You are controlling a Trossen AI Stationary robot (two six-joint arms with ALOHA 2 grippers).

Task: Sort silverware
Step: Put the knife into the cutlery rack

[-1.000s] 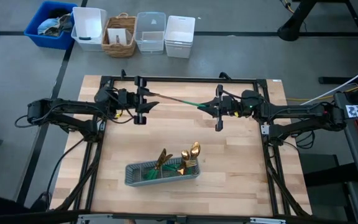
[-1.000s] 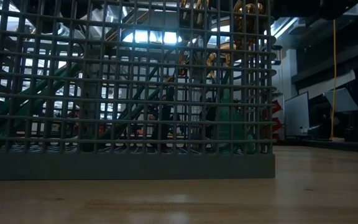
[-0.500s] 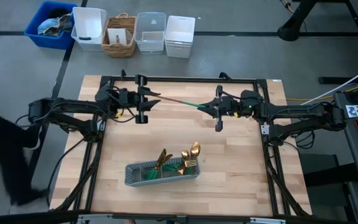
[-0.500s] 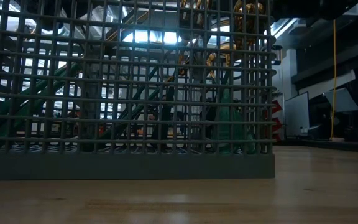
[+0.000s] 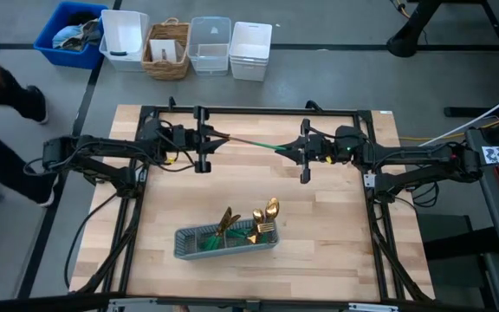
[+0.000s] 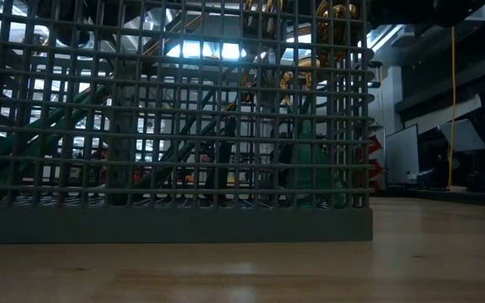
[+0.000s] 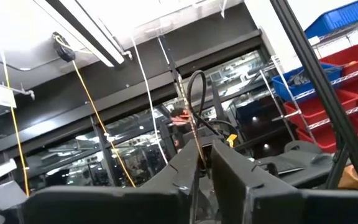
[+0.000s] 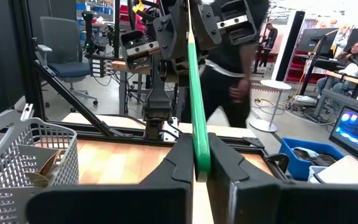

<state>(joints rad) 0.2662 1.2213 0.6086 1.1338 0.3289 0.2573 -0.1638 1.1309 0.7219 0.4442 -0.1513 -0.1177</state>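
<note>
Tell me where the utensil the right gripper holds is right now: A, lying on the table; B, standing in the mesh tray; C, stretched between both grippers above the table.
C: the utensil spans from the right gripper to the left gripper.

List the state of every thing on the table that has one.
left gripper: closed on the head end of the utensil.
right gripper: shut on the utensil's green handle.
utensil: held level between both grippers, above the table.
mesh tray: upright on the table, holding gold-headed silverware.
</note>
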